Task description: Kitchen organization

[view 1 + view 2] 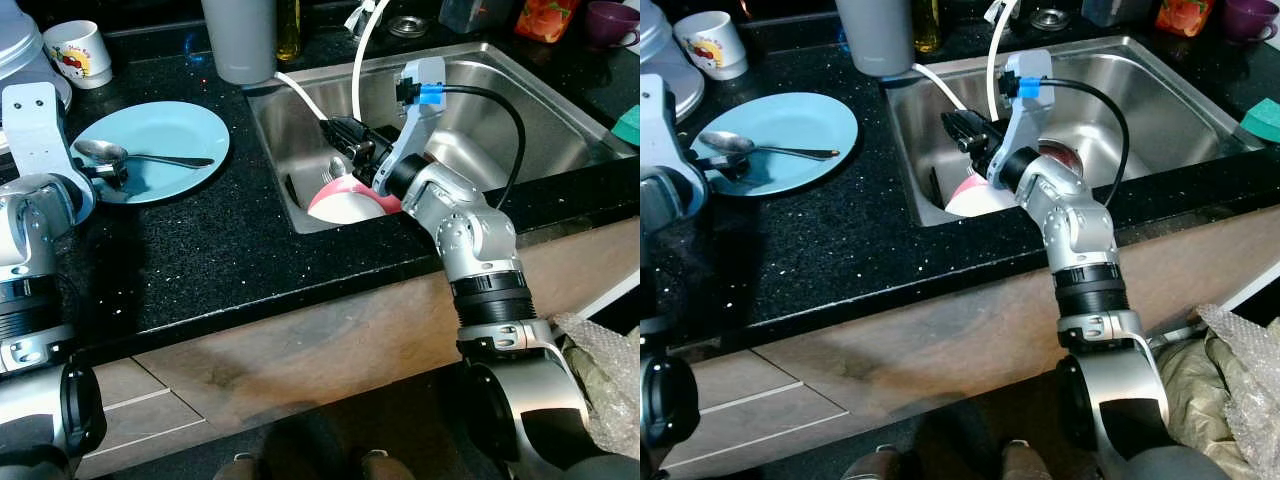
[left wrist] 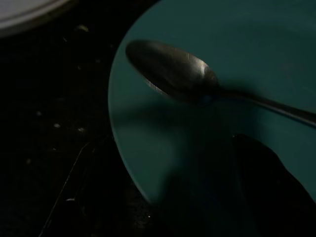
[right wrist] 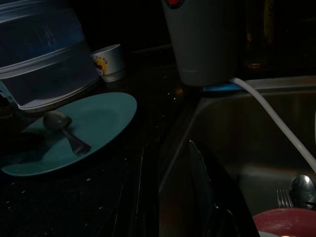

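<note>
Left wrist view is very dark: a spoon (image 2: 173, 74) lies on a teal plate (image 2: 148, 148), its handle cut off at the frame edge, and a black finger (image 2: 266, 182) of the left gripper (image 1: 108, 176) is a vague shape just beyond the bowl of the spoon; whether those fingers are open or closed cannot be told. From the head, that gripper sits over the plate's near-left rim, close to the spoon bowl, on the black speckled counter (image 1: 220, 260).

The right gripper (image 1: 345, 140) is held over the steel sink (image 1: 540, 120), its fingers well above a pink bowl (image 1: 345, 200) whose far side the wrist hides. The fingers look nearly closed with nothing seen between them, though their tips are hard to make out.

Right wrist view adds a spoon and fork (image 3: 296, 195) beyond the bowl's red rim, partly cut off, plus a grey jug (image 3: 202, 39) and a white mug (image 3: 111, 61) with an unreadable printed motif.
</note>
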Robot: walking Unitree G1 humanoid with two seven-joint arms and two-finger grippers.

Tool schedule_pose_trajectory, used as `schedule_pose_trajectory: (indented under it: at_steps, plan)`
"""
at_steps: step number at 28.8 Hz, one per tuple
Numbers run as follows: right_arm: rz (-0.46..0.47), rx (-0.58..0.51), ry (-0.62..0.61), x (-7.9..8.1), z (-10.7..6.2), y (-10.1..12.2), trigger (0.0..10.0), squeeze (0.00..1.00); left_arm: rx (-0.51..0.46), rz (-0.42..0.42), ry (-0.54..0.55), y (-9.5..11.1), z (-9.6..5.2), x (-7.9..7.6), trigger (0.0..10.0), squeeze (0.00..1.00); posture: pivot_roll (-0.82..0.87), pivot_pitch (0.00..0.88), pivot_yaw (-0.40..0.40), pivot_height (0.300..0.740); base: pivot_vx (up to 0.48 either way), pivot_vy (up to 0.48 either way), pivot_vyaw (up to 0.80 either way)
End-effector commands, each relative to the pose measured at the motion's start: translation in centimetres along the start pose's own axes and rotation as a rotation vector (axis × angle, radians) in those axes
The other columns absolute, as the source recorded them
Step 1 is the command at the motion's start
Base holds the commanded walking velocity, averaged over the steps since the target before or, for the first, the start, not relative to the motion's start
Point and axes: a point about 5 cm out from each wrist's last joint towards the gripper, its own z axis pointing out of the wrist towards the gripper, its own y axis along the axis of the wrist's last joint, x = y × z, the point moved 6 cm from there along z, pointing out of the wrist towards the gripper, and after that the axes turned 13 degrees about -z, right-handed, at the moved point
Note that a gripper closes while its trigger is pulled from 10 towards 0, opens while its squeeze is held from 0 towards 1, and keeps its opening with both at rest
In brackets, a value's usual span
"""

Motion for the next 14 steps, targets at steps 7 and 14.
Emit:
schedule_pose_trajectory:
  at_steps: [7, 14]
  plan:
    - [-0.014, -0.011, 0.004, -0.1, 0.2, 0.3, 10.0, 0.00, 0.016, -0.032, -0.081, -0.4, 1.4, -1.1, 10.0, 0.00, 0.05, 0.173, 0.021, 0.740, 0.000, 0.000, 0.00]
    - [-0.018, -0.014, 0.003, -0.2, 0.2, 0.5, 10.0, 0.00, 0.018, 0.013, -0.157, 0.5, 1.8, -2.5, 10.0, 0.00, 0.04, 0.172, 0.028, 0.740, 0.000, 0.000, 0.00]
